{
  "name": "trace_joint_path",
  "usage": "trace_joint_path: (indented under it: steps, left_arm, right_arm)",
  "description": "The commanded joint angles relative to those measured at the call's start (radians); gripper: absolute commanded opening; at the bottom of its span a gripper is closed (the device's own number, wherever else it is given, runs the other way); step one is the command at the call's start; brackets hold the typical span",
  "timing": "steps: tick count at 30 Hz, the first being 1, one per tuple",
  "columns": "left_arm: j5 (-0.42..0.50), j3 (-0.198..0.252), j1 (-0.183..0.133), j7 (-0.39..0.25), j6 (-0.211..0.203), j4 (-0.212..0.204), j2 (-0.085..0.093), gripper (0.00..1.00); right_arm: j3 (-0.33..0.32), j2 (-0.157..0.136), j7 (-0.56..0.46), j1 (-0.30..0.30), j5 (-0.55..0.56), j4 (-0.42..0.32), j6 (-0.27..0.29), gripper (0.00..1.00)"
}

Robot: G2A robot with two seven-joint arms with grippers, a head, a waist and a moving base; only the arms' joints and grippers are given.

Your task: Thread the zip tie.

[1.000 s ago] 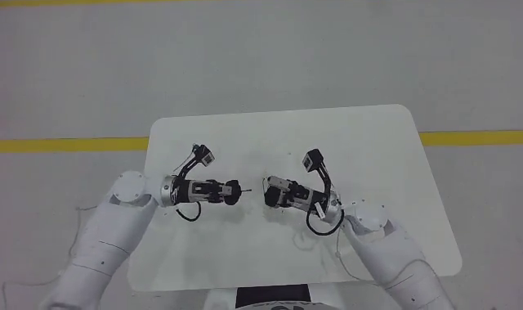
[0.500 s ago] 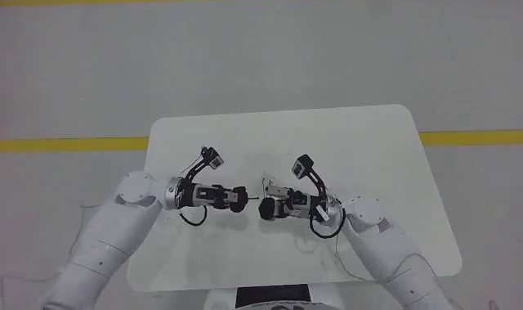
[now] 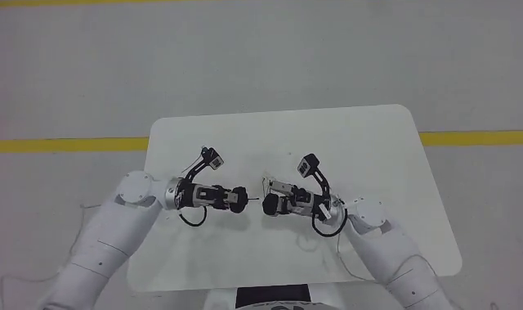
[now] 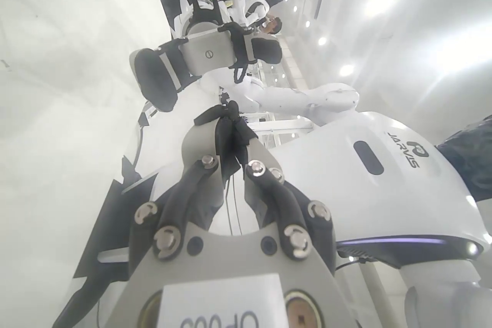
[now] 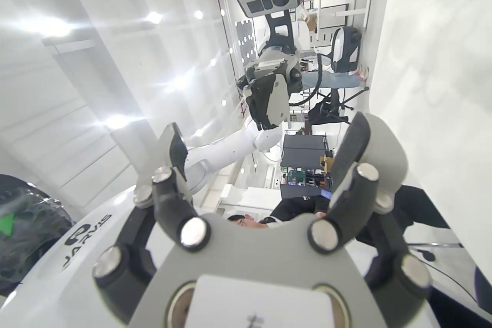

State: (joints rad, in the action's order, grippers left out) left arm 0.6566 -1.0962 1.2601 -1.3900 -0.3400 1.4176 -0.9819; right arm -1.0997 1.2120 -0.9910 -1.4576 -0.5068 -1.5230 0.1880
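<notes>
Over the middle of the white table (image 3: 376,146) my two grippers face each other tip to tip, a small gap apart. My left gripper (image 3: 239,199) is shut on a black zip tie (image 4: 230,110). The tie runs between its fingers (image 4: 200,137) and its thin end (image 3: 253,199) pokes out toward the right gripper. My right gripper (image 3: 267,204) is open with nothing between its fingers (image 5: 173,149). The right wrist view looks through its gripper (image 5: 265,137) at the shut left gripper (image 5: 269,110). In the left wrist view the right gripper (image 4: 153,79) hangs just beyond the tie.
The table has rounded corners and bare surface on all sides of the arms. Grey floor with yellow lines (image 3: 73,144) surrounds it. Both arms come in from the near edge (image 3: 270,284).
Both grippers have drawn closer together and shifted slightly toward the near edge. The left one advanced to the right with the zip tie, and the right one swung round to face it.
</notes>
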Motion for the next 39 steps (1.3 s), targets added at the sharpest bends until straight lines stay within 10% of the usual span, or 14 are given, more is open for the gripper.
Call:
trace_joint_path:
  steps: [1,24,39]
  left_arm:
    - [0.000,0.000,0.000,0.000,0.000,0.000,0.000,0.00]
    - [0.000,0.000,0.000,0.000,0.000,0.000,0.000,0.00]
    - [0.000,0.000,0.000,0.000,0.000,0.000,0.000,0.00]
  right_arm:
    - [0.001,-0.001,-0.001,0.000,0.003,-0.001,0.007,0.44]
    - [0.033,-0.004,0.021,0.005,0.006,-0.004,0.080,0.16]
    - [0.041,-0.010,0.022,0.004,0.019,-0.017,0.091,0.15]
